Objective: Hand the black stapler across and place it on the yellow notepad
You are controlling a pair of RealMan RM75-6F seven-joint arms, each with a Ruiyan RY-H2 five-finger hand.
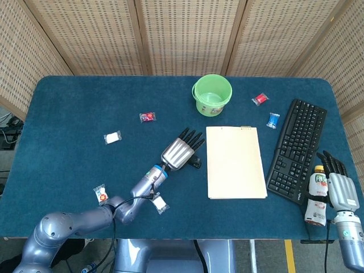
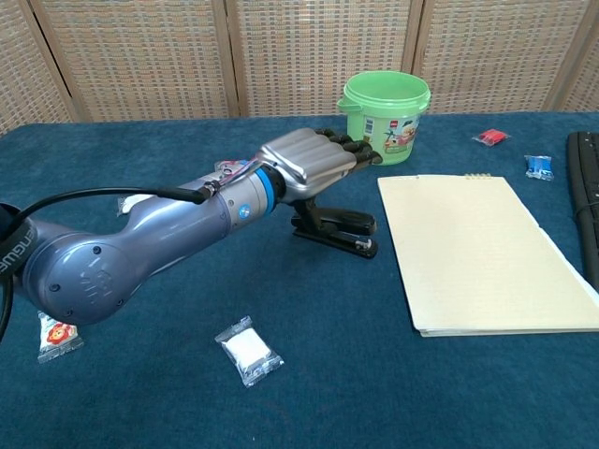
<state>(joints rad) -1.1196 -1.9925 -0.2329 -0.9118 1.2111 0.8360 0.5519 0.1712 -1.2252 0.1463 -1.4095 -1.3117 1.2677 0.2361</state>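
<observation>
The stapler [image 2: 335,230] is found on the desk [image 1: 74,108], just left of the notepad [image 1: 235,162] and directly beneath the left hand [image 1: 181,151]. Its long axis is seen running toward the notepad's left edge. The left hand is held flat above it, fingers [image 2: 344,150] extended and apart, nothing gripped; contact with the stapler cannot be told. The right hand [image 1: 339,185] is noted at the desk's right edge beside a bottle [image 1: 317,195], open, well apart from the stapler; a keyboard [image 1: 297,150] lies between. The left hand is judged nearer. Open room remains around the notepad.
</observation>
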